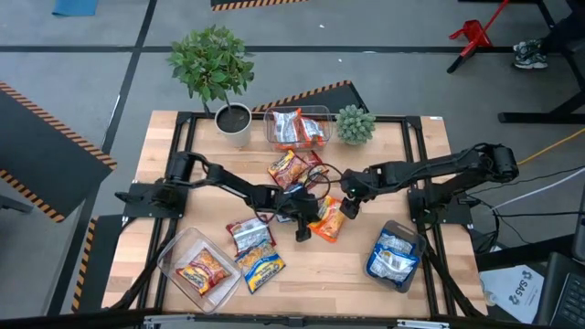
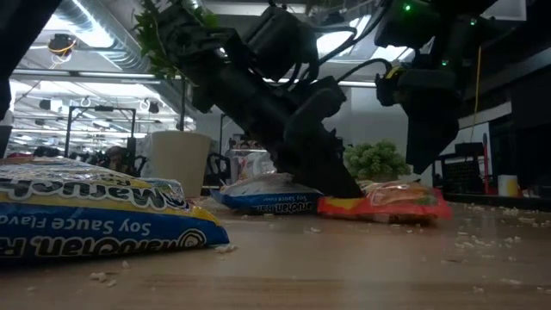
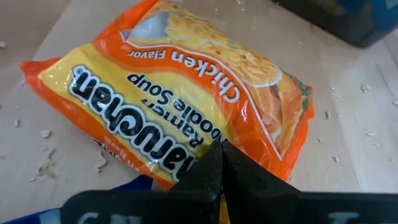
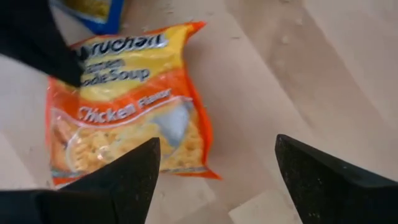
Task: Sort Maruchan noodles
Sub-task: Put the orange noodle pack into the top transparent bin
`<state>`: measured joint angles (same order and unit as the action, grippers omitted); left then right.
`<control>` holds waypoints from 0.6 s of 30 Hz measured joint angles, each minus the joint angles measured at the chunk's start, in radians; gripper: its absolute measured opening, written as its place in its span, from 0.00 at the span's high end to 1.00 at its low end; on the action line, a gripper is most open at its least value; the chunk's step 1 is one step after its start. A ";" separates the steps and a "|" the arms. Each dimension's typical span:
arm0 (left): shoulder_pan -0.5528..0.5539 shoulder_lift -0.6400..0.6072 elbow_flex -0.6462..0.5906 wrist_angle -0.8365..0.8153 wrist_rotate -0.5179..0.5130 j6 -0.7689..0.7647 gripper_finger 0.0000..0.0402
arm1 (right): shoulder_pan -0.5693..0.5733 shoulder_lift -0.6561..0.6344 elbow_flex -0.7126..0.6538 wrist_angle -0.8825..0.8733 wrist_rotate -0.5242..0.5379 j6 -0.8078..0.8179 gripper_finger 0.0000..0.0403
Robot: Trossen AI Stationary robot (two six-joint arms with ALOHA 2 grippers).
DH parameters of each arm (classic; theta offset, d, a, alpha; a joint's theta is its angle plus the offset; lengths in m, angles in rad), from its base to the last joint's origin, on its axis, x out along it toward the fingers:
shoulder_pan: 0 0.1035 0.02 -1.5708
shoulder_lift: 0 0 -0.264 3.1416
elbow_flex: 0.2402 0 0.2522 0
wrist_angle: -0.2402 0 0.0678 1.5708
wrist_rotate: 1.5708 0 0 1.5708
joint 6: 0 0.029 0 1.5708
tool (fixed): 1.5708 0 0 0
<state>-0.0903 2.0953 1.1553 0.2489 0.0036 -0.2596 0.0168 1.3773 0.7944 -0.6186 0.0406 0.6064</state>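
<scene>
Two clear tubs sit toward the near edge of the wooden tabletop (image 1: 164, 174): the left tub (image 1: 196, 268) holds a red packet, and just beside it on the bare wood lie a white-and-red packet (image 1: 249, 234) and a blue soy-sauce packet (image 1: 261, 268), each lying at a slant. At the far edge a third tub (image 1: 297, 128) holds more packets between a white-potted plant (image 1: 215, 68) and a small succulent (image 1: 355, 123); a red packet (image 1: 288, 168) lies loose just in front of it.

Near the middle, the left pincer (image 1: 303, 230) has its fingers pressed together, tips resting on the end of the orange chicken packet (image 1: 329, 219), by the brand lettering. That packet lies flat, its long axis running diagonally. The right pincer (image 1: 351, 203) hovers just above its far-right end with fingers spread wide, gripping nothing. A blue packet shows partly under the left arm.

Open wood stretches in front of the orange packet toward the near edge. Farther right, the right tub (image 1: 396, 256) holds blue-and-white packets, close to the tabletop's right edge. Crumbs dot the wood.
</scene>
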 joint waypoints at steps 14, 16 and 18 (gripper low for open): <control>-0.003 0.006 0.001 -0.067 0.011 -0.020 1.00 | -0.012 0.000 -0.245 0.464 -0.079 0.050 0.26; -0.003 0.007 0.001 -0.066 0.011 -0.020 1.00 | -0.027 0.000 -0.273 0.480 -0.079 0.051 0.26; -0.003 0.007 0.000 -0.067 0.010 -0.020 1.00 | -0.034 0.000 -0.297 0.510 -0.086 0.047 0.26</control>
<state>-0.0937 2.1021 1.1557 0.1823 0.0136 -0.2794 -0.0175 1.3773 0.4972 -0.1087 -0.0454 0.6530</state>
